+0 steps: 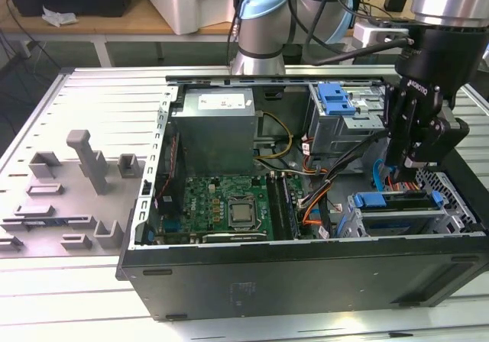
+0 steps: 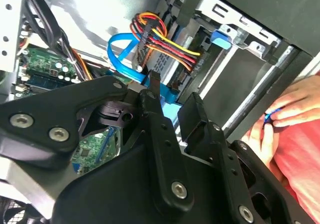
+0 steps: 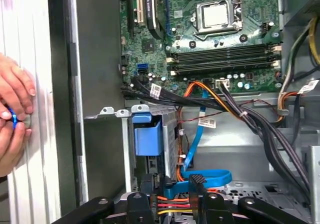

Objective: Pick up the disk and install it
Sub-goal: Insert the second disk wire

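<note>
Apparently the gripper [image 1: 407,175] hung just above the disk [image 1: 397,201] already sitting in its bay, fingers slightly apart and holding nothing, so only seating remained.

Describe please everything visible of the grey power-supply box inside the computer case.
The power-supply box is a plain grey metal block with a pale label on its far upper face. It sits in a far corner of the open computer case, against the wall on the exterior view's left. Coloured cables leave its side. The green motherboard lies just before it.
</note>
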`<control>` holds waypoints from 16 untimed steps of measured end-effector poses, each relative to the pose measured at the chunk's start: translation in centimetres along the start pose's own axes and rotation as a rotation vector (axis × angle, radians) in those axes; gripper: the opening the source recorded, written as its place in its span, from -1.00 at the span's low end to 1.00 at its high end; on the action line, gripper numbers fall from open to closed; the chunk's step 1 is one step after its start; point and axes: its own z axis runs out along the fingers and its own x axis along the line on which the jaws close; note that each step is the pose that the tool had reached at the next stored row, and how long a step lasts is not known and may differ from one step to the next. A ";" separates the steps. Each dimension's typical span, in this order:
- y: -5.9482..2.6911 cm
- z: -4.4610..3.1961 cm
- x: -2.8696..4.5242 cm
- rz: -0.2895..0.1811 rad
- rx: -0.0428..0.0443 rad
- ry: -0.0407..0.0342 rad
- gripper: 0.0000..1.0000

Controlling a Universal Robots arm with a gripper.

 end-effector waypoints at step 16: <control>0.21 0.07 0.04 0.000 -0.0009 -0.0150 -0.15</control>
